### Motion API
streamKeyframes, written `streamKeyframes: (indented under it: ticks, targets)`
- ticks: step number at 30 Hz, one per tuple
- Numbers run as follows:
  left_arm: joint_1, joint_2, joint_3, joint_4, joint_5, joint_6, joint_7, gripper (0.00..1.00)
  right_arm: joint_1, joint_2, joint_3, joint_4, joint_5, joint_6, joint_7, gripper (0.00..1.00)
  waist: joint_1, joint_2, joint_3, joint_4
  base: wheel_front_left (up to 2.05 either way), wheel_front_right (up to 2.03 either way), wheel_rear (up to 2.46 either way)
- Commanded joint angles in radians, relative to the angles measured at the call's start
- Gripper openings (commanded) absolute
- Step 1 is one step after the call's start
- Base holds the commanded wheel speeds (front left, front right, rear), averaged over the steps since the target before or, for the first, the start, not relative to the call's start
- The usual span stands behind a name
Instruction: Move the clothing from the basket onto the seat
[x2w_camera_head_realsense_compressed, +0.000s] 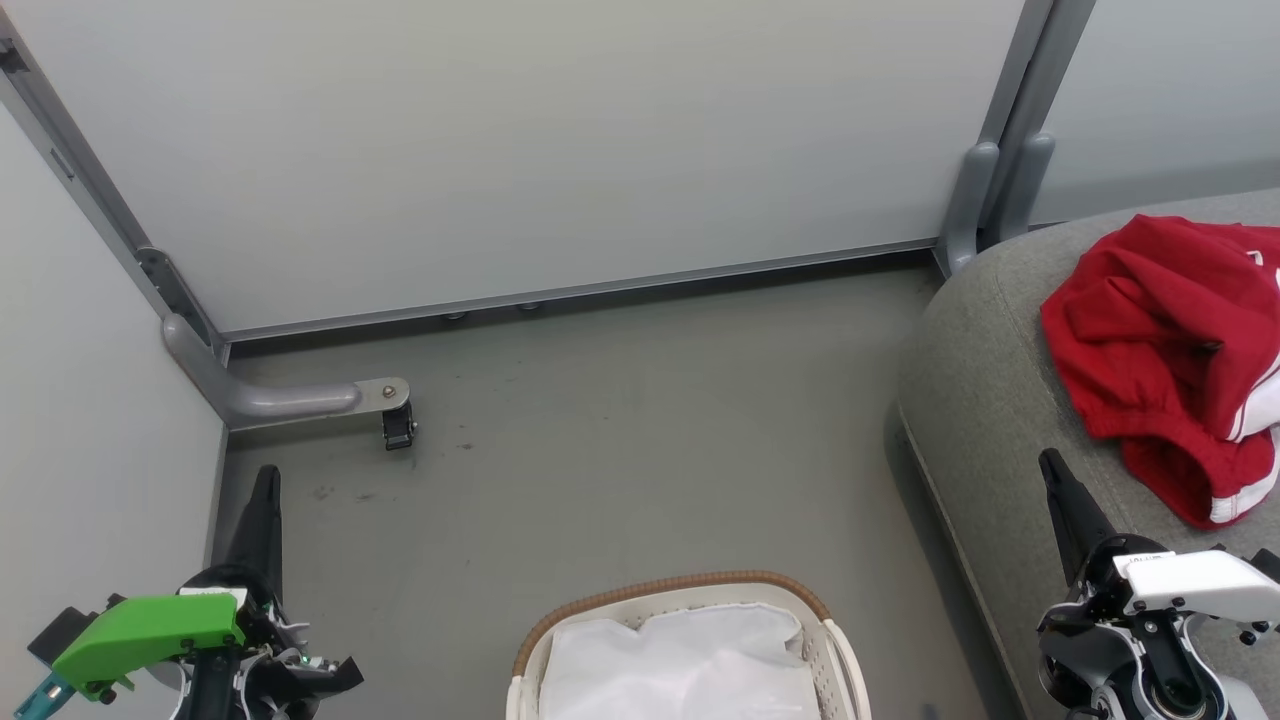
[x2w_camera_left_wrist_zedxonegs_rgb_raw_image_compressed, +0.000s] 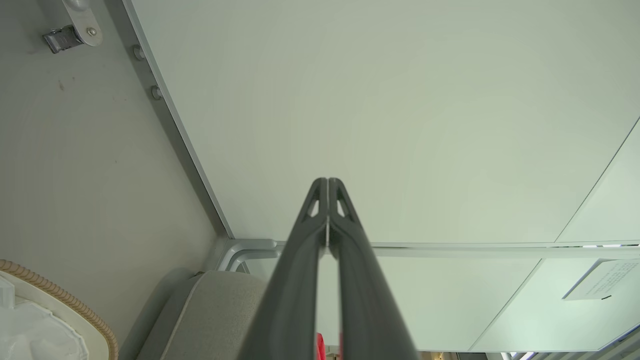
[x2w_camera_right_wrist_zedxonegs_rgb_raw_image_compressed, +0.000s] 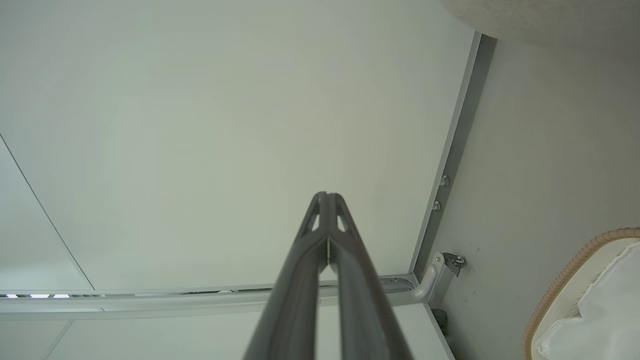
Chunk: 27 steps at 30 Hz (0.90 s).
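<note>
grey floor (x2w_camera_head_realsense_compressed: 620, 450) lies open between the far partition panels (x2w_camera_head_realsense_compressed: 500, 150) and the near basket (x2w_camera_head_realsense_compressed: 690, 583), which holds white lining (x2w_camera_head_realsense_compressed: 680, 660). the clothing (x2w_camera_head_realsense_compressed: 1160, 340) sits heaped on the seat (x2w_camera_head_realsense_compressed: 980, 400) at right. left gripper (x2w_camera_head_realsense_compressed: 268, 472) and right gripper (x2w_camera_head_realsense_compressed: 1048, 460) each have fingers pressed together, holding nothing.

The left end effector (x2w_camera_head_realsense_compressed: 266, 490), green-capped at the wrist, and the white-capped right end effector (x2w_camera_head_realsense_compressed: 1056, 478) flank the basket (x2w_camera_head_realsense_compressed: 680, 583), each empty, dark fingers pressed together.
</note>
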<state>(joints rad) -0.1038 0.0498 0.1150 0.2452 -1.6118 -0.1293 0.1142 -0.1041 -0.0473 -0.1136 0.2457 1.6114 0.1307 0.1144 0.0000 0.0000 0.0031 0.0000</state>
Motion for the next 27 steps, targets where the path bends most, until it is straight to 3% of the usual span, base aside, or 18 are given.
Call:
streamKeyframes:
  ticks: [1,27]
  targets:
    - [-0.010,0.002,0.003,-0.001,-0.001,-0.004,0.004,0.00,-0.008,-0.006,-0.002,-0.003,0.003,0.000,0.003,0.00,0.0000,0.0000,0.000,0.000,0.00,0.00,0.00]
    - [-0.010,0.002,0.003,-0.001,-0.001,-0.004,0.004,0.00,-0.008,-0.006,-0.002,-0.004,0.003,0.000,0.003,0.00,0.0000,0.0000,0.000,0.000,0.00,0.00,0.00]
